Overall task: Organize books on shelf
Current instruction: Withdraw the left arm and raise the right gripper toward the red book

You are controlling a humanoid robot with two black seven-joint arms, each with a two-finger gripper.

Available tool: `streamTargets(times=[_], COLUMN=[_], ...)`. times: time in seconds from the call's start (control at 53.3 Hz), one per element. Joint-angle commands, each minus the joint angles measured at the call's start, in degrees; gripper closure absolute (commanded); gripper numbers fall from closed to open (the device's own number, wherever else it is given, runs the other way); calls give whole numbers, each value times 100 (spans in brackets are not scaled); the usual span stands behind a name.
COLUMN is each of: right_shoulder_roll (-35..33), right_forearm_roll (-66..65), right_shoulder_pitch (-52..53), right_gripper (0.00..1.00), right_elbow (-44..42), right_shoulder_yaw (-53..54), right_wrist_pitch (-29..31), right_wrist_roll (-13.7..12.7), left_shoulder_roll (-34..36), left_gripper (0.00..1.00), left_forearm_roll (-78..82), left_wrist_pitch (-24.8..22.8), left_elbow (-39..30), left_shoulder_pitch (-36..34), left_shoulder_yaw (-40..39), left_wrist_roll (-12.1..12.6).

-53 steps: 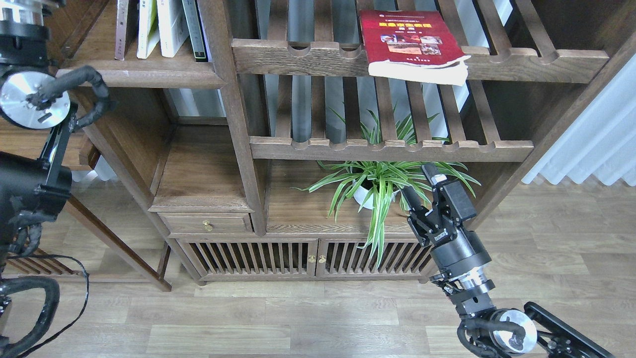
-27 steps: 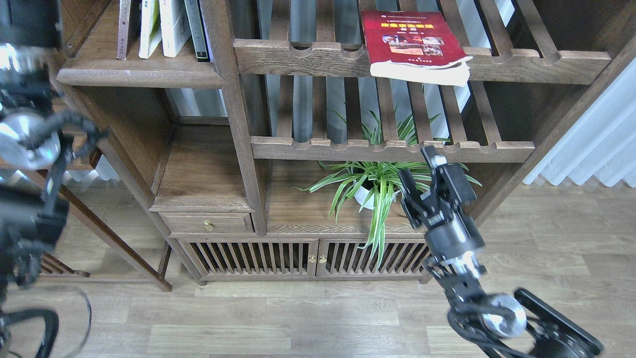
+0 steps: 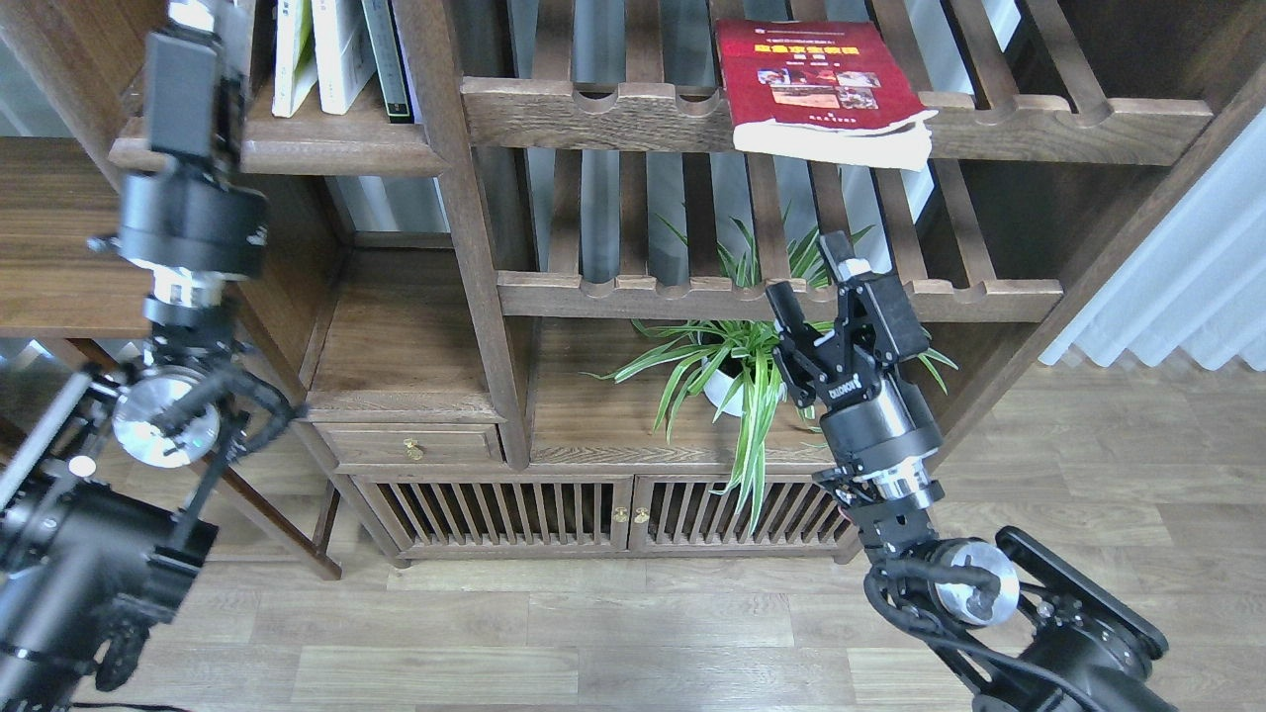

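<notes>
On the top slatted rack: red book (image 3: 819,77) lies flat, cover up, its lower edge overhanging the notched front rail.
Shelf (image 3: 297,148): upper left, carrying upright thin books (image 3: 336,49).
Right gripper (image 3: 813,282): fingers apart, empty, raised in front of the plant (image 3: 742,371) and the lower rack (image 3: 633,294), below the red book.
Left gripper (image 3: 193,20): up at the shelf's left end, top cut off by the frame; fingers cannot be told.

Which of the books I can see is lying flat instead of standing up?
The red book with small photos on its cover. It lies flat on the upper slatted rack, its edge overhanging the front rail, while the pale books at upper left stand upright.
</notes>
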Motion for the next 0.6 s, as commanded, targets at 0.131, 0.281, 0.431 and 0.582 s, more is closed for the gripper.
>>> streamTargets(times=[0.131,0.281,0.431,0.582], right_shoulder_roll=[71,1,-8,-34], right_forearm_roll=[-96,-167,-158,-158], right_shoulder_pitch=[175,210,219,412], right_gripper=[9,9,10,13], right_elbow=[26,26,26,35], right_shoulder_yaw=[-23,38,126,143], right_wrist_pitch=[0,0,0,0], right_wrist_roll=[-9,0,0,0], left_shoulder_roll=[-8,-52,-149,-175], left_gripper=[0,0,0,0], left_forearm_roll=[10,19,19,19], left_wrist_pitch=[0,0,0,0], left_elbow=[46,169,432,485], left_shoulder_pitch=[404,571,589,606], left_shoulder_yaw=[777,1059,1226,1261], left_wrist_roll=[213,688,811,811])
